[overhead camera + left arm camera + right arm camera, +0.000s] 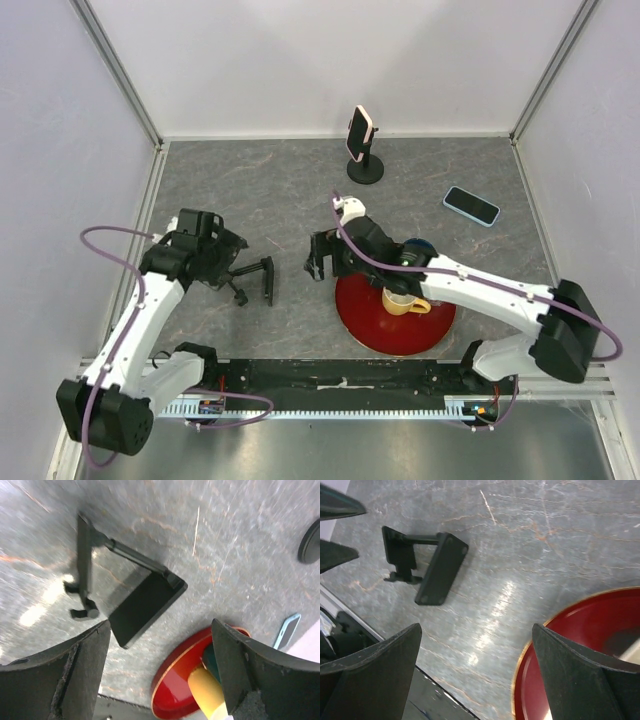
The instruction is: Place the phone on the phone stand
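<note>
Well, dark phone (471, 206), pale-blue rim.

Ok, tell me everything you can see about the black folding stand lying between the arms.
The stand is matte black, maybe metal or plastic. A flat rectangular panel with rounded corners joins through a slim bar to a narrower piece with small hooks. It seems toppled on the grey table, holding no phone. Only the table touches it; the left fingers hang open near it, and the red plate sits apart.

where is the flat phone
Top view: the phone lies far right on the table, beyond the red plate, right of the round stand.
</note>
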{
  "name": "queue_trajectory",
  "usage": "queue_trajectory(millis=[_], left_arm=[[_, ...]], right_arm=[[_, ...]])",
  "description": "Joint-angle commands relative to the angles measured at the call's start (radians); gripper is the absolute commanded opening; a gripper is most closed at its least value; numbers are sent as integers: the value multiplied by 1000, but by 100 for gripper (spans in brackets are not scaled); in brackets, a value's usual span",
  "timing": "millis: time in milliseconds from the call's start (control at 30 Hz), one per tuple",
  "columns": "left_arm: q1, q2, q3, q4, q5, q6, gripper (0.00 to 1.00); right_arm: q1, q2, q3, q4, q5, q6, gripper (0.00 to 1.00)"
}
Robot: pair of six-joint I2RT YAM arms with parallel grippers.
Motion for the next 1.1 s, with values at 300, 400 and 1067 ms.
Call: queue_trajectory(millis=[300, 400, 1067], left_arm=[[5, -273, 102, -114, -499, 191, 85], [5, -308, 72, -80, -492, 243, 84], [-55, -394, -76, 13, -312, 289, 81]], right_arm=[[159, 409, 316, 43, 154, 315, 98], [172, 497, 376, 8, 174, 338, 89], [209, 736, 518, -38, 323, 438, 43]])
